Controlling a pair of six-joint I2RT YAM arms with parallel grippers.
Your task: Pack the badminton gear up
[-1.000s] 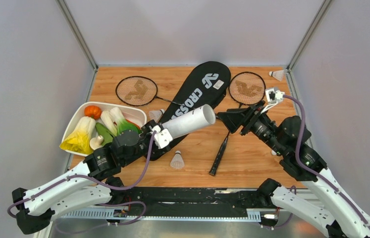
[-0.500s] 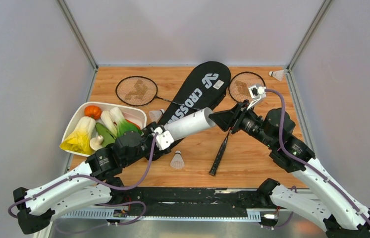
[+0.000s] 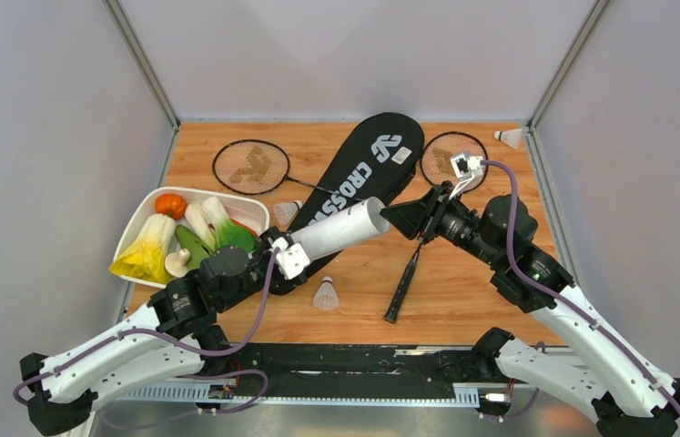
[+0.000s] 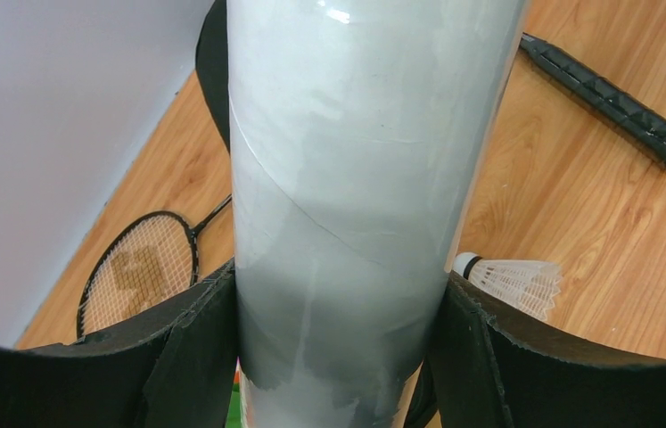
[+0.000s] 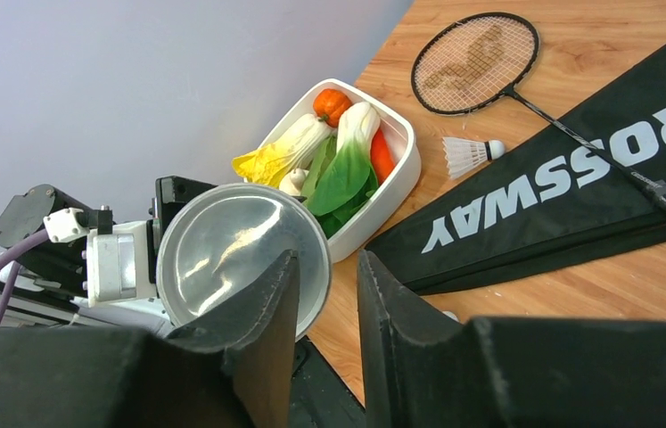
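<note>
Two arms meet mid-table, and we start at the left with the white tray (image 3: pixel 149 205) of toy vegetables. Next, the left gripper (image 3: pixel 298 248) is clamped around the long white tube (image 3: pixel 340 228), held off the wood and tilted up to the right. Right at its closed end sits the right gripper (image 3: pixel 389 212), fingers nearly together with a slim gap and the lid's rim between them. Behind lies the black racket bag (image 3: pixel 363 173), with the left racket (image 3: pixel 251 167) and right racket (image 3: pixel 450 157) flanking it. We spot the near shuttlecock (image 3: pixel 324 294) below the tube and the far shuttlecock (image 3: pixel 509 137) in the right corner.
</note>
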